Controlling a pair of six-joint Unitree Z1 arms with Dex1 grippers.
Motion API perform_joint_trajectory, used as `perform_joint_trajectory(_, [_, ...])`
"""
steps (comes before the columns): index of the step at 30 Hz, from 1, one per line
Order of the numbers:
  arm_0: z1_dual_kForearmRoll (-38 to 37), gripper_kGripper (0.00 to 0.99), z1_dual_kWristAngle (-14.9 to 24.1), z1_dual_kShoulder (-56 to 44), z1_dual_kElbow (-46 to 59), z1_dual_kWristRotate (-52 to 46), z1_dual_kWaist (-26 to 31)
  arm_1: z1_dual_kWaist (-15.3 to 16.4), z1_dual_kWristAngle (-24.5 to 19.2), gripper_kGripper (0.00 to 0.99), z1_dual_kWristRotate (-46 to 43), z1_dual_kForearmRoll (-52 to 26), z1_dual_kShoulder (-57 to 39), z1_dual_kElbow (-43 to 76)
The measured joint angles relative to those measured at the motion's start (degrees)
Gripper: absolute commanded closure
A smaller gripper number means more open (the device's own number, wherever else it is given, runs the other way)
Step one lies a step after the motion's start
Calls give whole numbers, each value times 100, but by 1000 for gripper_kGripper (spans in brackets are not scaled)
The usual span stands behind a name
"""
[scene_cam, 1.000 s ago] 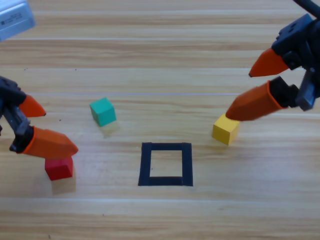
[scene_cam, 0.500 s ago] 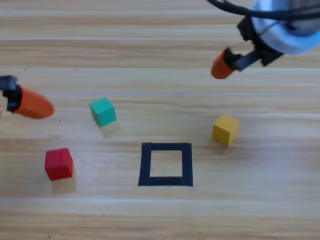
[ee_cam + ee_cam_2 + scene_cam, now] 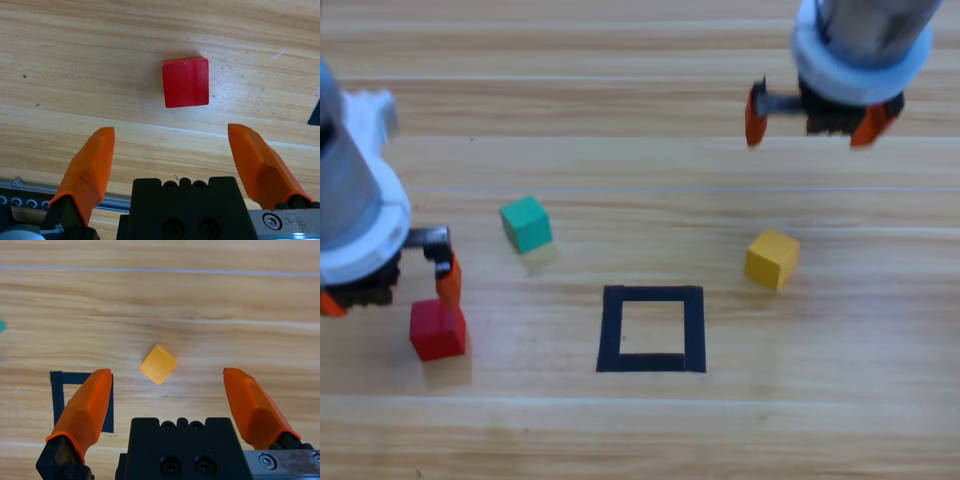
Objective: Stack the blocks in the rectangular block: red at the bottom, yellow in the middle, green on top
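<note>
Left gripper [image 3: 388, 288] at the left edge of the high view, pointing down with its jaws spread apart and nothing between them; I see the red cube [image 3: 438, 329] just below it toward the lower left of the frame, resting on the wooden table [image 3: 640, 430]. My left wrist view shows the same gripper [image 3: 175, 150] with the red cube [image 3: 185, 81] lying beyond the fingertips, clear of both. Right gripper [image 3: 823, 115] at the upper right of the high view, jaws likewise wide and empty; the yellow cube [image 3: 771, 259] sits below it, well apart. My right wrist view places the yellow cube [image 3: 158, 364] ahead of that gripper [image 3: 167, 385], with the black tape square [image 3: 82, 400] at the lower left. In the high view the tape square [image 3: 652, 328] lies at lower centre, unoccupied, and the green cube [image 3: 526, 223] sits to its upper left.
</note>
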Motion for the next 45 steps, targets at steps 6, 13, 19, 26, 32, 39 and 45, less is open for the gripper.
perform_joint_trajectory(6, [4, 27, -209, 210, 1, -18, 151, -18, 425, 7, 1274, 307, 739, -182])
perform_joint_trajectory(13, [-172, 28, -256, 250, 2, -230, 251, -22, 705, 8, 1962, 313, 1172, -497])
perform_joint_trajectory(19, [-738, 28, -364, 354, 244, -404, 272, -25, 751, 10, 2297, 313, 1295, -601])
perform_joint_trajectory(26, [-991, 28, -385, 520, 403, -573, 277, -33, 925, 10, 2785, 314, 1571, -624])
perform_joint_trajectory(32, [-1166, 30, -385, 783, 404, -629, 283, -42, 936, 19, 2962, 314, 1576, -551])
perform_joint_trajectory(39, [-1322, 30, -385, 1190, 404, -633, 354, -132, 938, 45, 3011, 314, 1667, -466])
perform_joint_trajectory(45, [-1613, 71, -385, 1312, 456, -632, 470, -302, 1011, 68, 3015, 314, 1738, -451])
